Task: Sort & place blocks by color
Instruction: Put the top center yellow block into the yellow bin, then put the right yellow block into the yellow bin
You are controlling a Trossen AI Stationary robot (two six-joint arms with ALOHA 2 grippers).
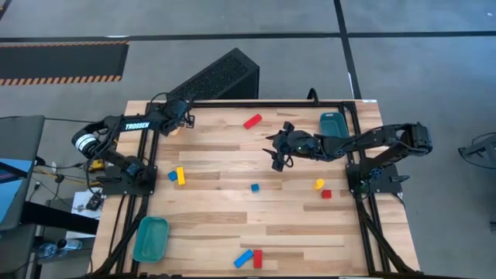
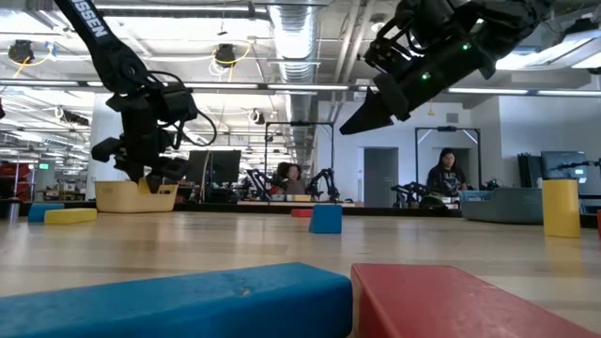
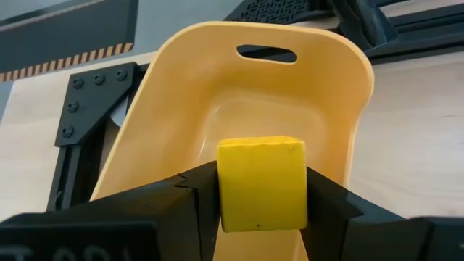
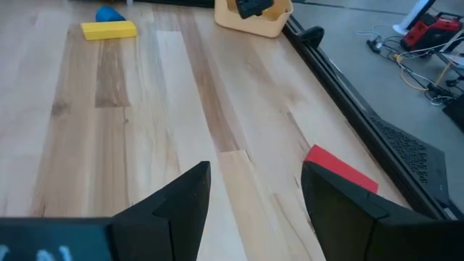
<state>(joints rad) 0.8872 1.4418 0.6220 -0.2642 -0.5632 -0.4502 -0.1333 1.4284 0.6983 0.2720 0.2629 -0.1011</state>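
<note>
Blue bar and red bar lie touching, closest to the low camera, at the tabletop edge far from the yellow tray. My left pincer is clamped on a yellow cube right above that tray. My right pincer hangs open mid-tabletop, well away from the tray, near a red block. Other blocks lie scattered.

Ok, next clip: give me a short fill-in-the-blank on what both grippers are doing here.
1. The left gripper is shut on a ____ block.
2. That block hangs over the ____ tray.
3. The right gripper, empty above the table, has its fingers ____.
4. The bar nearest the right gripper is ____.

Missing words: yellow; yellow; open; red
</note>
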